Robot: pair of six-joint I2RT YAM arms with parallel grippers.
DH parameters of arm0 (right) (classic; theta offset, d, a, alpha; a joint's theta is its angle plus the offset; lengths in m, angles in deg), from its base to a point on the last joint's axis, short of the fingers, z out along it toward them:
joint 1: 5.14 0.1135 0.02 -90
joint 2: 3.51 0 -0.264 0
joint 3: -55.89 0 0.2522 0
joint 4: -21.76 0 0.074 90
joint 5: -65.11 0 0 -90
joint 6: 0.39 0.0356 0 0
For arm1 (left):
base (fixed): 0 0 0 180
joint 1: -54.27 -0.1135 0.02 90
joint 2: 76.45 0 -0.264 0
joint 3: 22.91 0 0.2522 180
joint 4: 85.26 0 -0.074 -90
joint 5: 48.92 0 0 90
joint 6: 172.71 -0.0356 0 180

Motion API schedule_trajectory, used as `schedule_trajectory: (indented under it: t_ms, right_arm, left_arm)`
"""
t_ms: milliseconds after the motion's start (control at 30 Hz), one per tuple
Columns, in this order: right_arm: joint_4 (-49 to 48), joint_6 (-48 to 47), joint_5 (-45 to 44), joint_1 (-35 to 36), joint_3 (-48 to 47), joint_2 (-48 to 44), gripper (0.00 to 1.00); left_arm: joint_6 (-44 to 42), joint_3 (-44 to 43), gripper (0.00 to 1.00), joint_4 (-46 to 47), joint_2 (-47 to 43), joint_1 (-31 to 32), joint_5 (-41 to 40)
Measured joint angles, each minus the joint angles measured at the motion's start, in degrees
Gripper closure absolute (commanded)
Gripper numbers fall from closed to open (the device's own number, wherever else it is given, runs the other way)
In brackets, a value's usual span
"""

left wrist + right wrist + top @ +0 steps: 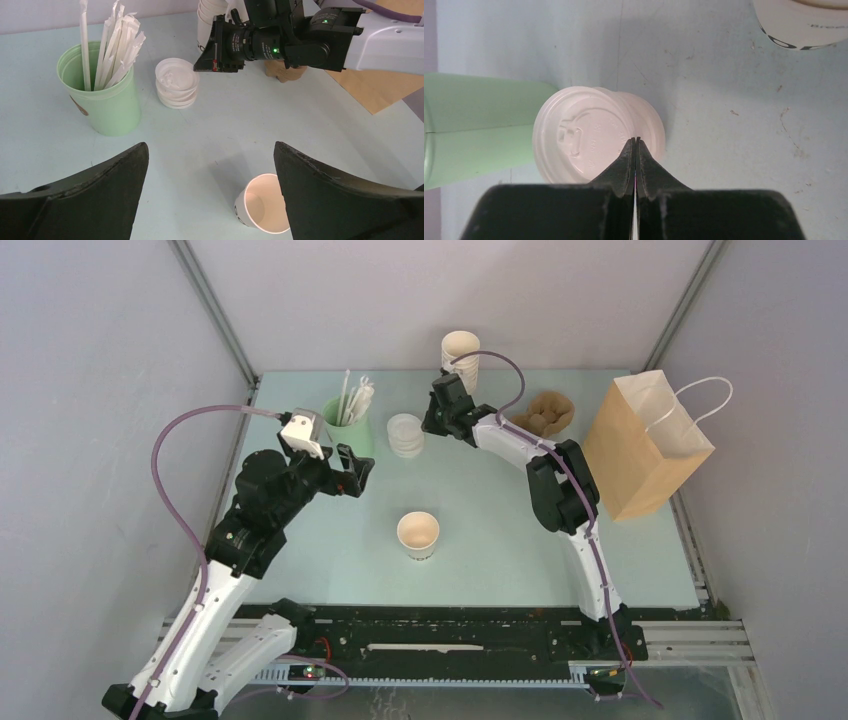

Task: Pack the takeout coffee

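Observation:
The takeout coffee cup point(418, 535) is a small white paper cup with dark lettering, standing upright mid-table with its top open. In the left wrist view this cup point(260, 205) sits low, partly behind one finger. My left gripper point(358, 472) point(210, 150) hangs open up and left of it, holding nothing. A stack of white plastic lids point(405, 434) point(176, 82) point(589, 135) lies further back. My right gripper point(432, 420) point(635, 140) is shut and empty, its tips over the right part of the top lid; I cannot see whether they touch.
A mint-green cup of straws point(346, 425) point(102, 95) stands left of the lids. A tall stack of white cups point(460, 355) point(804, 25) is at the back. A brown paper bag point(645, 445) stands open at the right, a brown crumpled item point(545, 412) beside it.

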Motion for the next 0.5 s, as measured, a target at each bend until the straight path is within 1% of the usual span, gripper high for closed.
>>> schedule_trajectory:
  t_ms: [267, 500]
  right_arm:
    - [-2.7, 0.1, 0.2, 0.1, 1.2, -0.4, 0.97]
    - [-2.7, 0.2, 0.0, 0.1, 1.6, -0.5, 0.96]
  left_arm:
    - [0.0, 0.0, 0.00, 0.0, 0.0, 0.0, 0.2]
    - [0.0, 0.0, 0.00, 0.0, 0.0, 0.0, 0.2]
